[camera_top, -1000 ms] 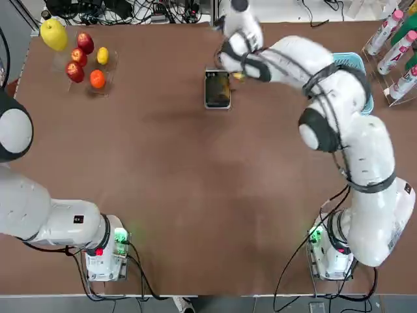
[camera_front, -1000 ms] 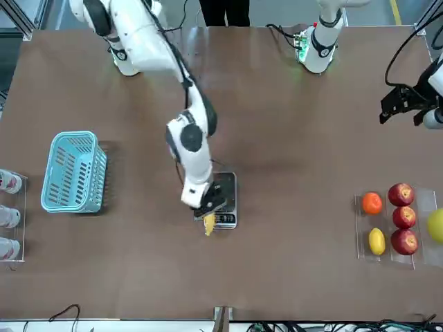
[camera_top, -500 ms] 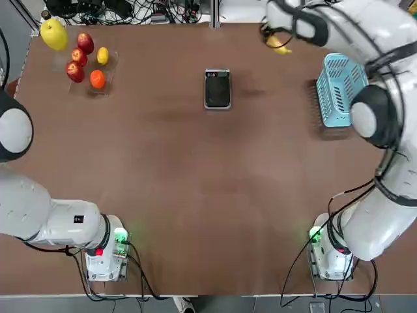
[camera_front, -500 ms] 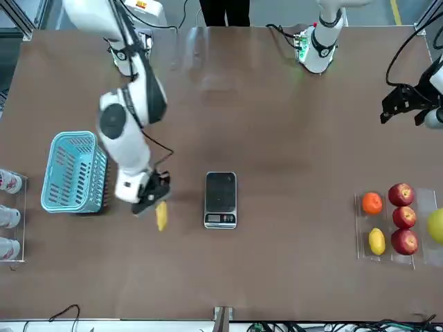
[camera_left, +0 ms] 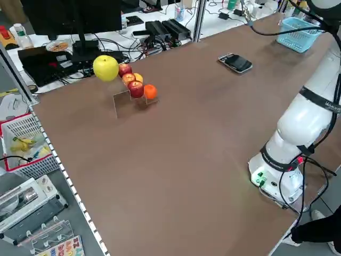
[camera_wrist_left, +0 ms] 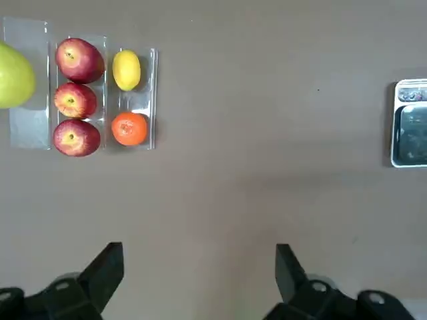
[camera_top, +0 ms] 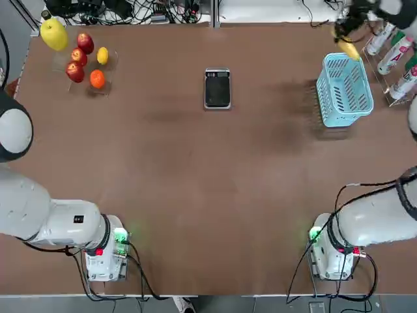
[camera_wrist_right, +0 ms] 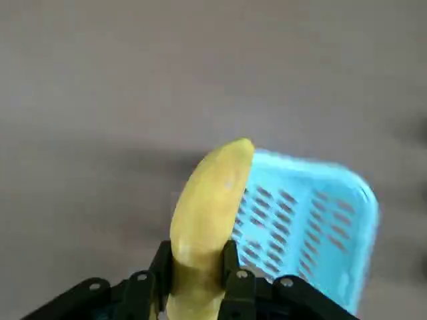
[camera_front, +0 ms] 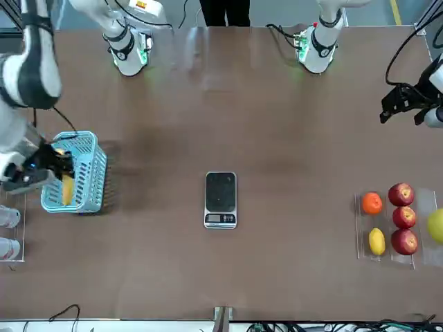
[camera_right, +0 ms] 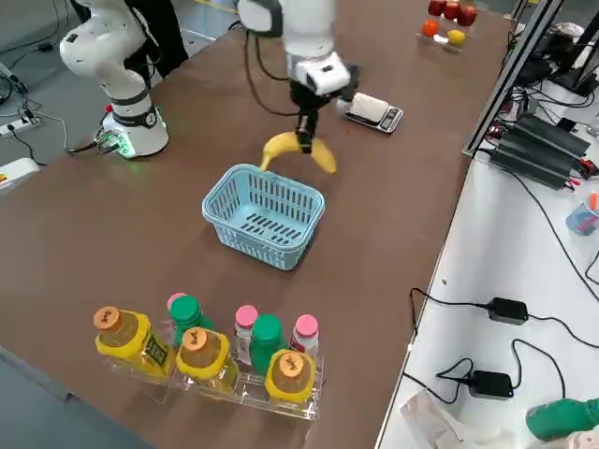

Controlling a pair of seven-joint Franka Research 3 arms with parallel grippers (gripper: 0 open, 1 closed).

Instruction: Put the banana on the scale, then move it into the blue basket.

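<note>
The yellow banana hangs in the air over the far end of the light blue basket, clear of its rim. My right gripper is shut on the banana's middle, seen close in the right wrist view as the banana between both fingers with the basket below. The black scale lies bare at the table's far middle. My left gripper is open and parked high at the robot's left side, nothing between its fingertips.
A clear rack with red apples, an orange and a lemon stands at the far left, with a large yellow-green fruit beside it. Bottles in a rack stand just right of the basket.
My right gripper lifted the banana off the scale and carried it right, to above the basket. The scale is now bare. The left arm has not moved.
</note>
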